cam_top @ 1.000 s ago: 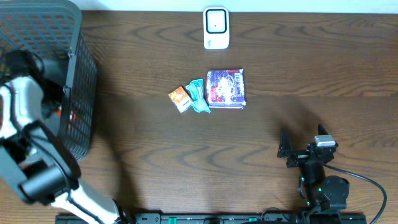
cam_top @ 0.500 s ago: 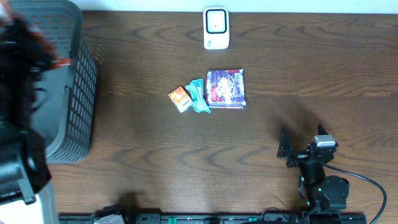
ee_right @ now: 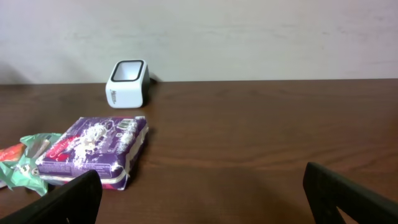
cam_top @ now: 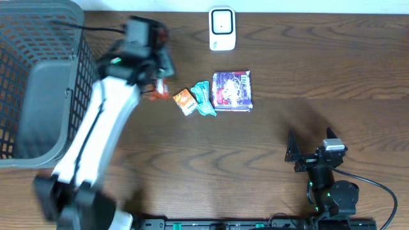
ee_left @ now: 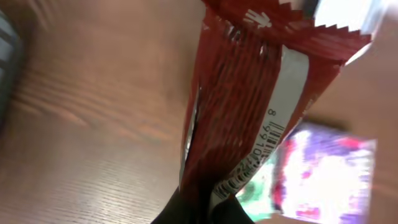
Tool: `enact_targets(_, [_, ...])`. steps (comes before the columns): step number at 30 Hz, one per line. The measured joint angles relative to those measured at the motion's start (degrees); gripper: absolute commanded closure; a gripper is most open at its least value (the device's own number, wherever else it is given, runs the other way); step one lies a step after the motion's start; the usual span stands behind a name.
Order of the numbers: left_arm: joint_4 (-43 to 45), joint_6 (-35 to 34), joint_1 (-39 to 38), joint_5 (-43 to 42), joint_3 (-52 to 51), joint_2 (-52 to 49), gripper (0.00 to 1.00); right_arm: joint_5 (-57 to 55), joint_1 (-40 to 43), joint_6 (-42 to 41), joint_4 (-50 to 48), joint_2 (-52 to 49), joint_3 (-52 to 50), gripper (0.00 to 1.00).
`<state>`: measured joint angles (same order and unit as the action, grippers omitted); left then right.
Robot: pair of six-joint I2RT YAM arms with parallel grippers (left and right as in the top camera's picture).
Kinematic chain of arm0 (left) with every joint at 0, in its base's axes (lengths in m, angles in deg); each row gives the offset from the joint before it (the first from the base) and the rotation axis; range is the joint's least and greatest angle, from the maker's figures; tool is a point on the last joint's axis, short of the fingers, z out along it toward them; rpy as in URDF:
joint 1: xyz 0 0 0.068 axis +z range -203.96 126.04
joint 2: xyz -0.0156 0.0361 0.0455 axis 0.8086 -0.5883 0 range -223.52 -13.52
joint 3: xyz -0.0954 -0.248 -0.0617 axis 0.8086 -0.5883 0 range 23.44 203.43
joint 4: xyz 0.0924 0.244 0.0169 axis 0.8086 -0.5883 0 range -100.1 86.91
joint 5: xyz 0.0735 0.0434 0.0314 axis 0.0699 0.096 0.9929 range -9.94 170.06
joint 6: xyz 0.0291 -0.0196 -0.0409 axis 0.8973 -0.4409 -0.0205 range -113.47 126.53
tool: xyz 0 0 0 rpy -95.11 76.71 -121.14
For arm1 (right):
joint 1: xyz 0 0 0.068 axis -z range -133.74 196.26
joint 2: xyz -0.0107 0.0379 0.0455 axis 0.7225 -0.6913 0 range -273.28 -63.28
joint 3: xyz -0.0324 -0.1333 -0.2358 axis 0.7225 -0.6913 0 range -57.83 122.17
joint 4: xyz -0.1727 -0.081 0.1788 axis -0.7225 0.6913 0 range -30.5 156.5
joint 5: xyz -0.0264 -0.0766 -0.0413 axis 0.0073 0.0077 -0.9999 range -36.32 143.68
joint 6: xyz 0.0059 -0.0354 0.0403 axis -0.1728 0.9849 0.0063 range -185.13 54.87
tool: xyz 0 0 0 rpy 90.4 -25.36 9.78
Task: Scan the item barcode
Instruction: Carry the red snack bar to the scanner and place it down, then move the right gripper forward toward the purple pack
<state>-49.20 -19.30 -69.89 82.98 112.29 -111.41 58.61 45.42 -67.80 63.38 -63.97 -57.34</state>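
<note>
left of the box (cam_top: 232, 90), pinching a red packet (ee_left: 242, 106) tight in the left gripper (cam_top: 155, 83), barcode showing, with the right gripper (cam_top: 310, 145) wide open and empty.

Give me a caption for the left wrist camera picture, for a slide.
A red packet gripped by the left pincer, its barcode in view, above the wooden table.

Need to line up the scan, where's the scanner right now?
In the overhead view the white scanner stands at the far edge of the table, centre, just beyond the purple packet.
</note>
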Motion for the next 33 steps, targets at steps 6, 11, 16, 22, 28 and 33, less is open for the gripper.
enact_targets(6, [0.0, 0.22, -0.79, 0.72, -0.11, -13.55, 0.83, 0.0, 0.0, -0.02, 0.0, 0.0, 0.0, 0.01])
enact_targets(11, [-0.22, 0.37, -0.79, 0.9, -0.39, -18.36, 0.31, -0.02, 0.0, 0.0, -0.02, 0.0, 0.0, 0.01])
enact_targets(16, [-0.87, 1.6, -0.74, 0.92, -0.39, -15.78, 0.19, -0.02, 0.0, 0.0, 0.0, 0.0, 0.0, 0.01])
enact_targets(22, [-3.43, 2.78, -0.22, 1.36, 0.11, -3.54, 0.02, -0.02, 0.0, 0.0, -0.02, 0.0, 0.0, 0.01])
enact_targets(28, [-10.43, 3.13, 0.52, 1.7, 1.31, 10.62, 0.02, 0.0, 0.0, 0.0, -0.02, 0.0, 0.0, 0.01])
enact_targets(33, [-12.0, 3.17, 0.5, 1.75, 1.33, 14.21, 0.02, 0.0, 0.0, -0.02, -1.55, 0.0, -0.09, 0.01])
